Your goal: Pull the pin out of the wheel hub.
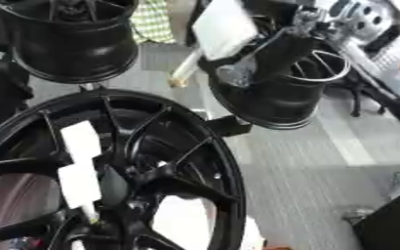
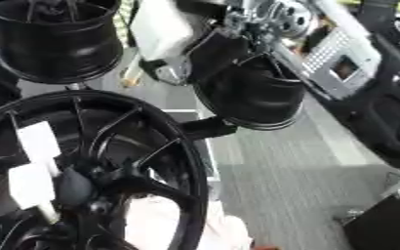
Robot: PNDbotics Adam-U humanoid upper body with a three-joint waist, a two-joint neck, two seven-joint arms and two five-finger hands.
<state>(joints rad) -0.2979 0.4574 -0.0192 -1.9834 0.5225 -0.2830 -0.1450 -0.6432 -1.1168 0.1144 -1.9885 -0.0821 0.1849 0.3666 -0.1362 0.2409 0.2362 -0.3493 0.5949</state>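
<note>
Nearby, right hand [image 1: 276, 53] by upper right rim.

The right arm [image 1: 349, 19] enters from the upper right, its hand in view.

Large black spoked wheel [image 2: 92, 171] seen lower left, white-headed pegs at its hub; second black rim [image 2: 54, 41] above it; third rim [image 2: 250, 93] upper right of it, silver arm [image 2: 289, 19] reaching onto that rim
</note>
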